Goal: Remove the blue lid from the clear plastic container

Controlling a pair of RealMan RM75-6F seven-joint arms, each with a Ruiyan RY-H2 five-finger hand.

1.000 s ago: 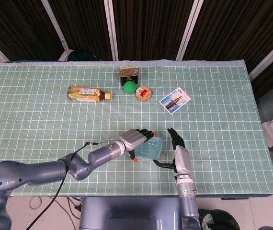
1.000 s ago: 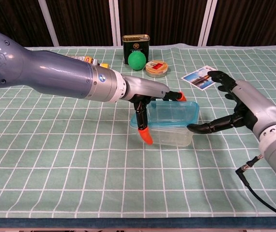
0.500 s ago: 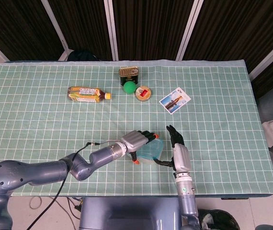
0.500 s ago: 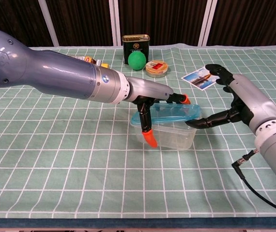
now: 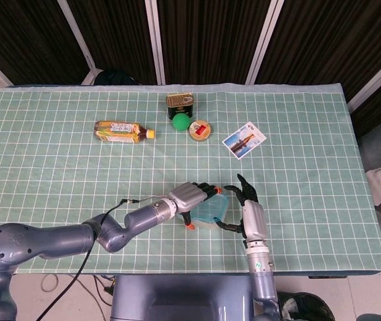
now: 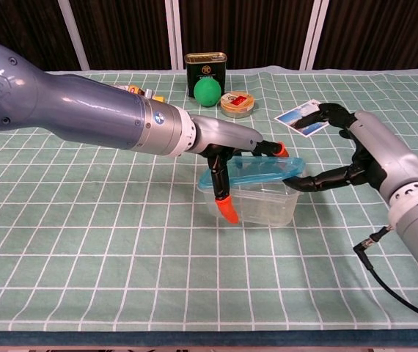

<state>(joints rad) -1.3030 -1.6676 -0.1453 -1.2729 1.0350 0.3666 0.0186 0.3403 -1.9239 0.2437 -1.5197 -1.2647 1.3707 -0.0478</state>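
The clear plastic container [image 6: 262, 206] stands on the green checked cloth near the table's front edge, also seen as the container [image 5: 204, 220] in the head view. Its blue lid [image 6: 262, 169] sits loose and tilted, lifted off the rim. My left hand [image 6: 227, 150] grips the container from the left, with its orange-tipped fingers [image 6: 276, 149] lying over the lid and its thumb down the front wall. My right hand [image 6: 359, 150] is at the container's right end; its thumb tip touches the lid's right edge and its other fingers arch above, apart from the lid.
At the back stand a green tin can [image 5: 179, 101], a green ball [image 5: 180, 122], a round tin [image 5: 200, 130], a lying tea bottle [image 5: 123, 131] and a photo card [image 5: 244, 140]. A black cable [image 6: 392, 293] trails from my right wrist.
The lid has come up off the container's rim and tilted. My right hand has moved in to the lid's right edge, its fingers curling over towards the lid.
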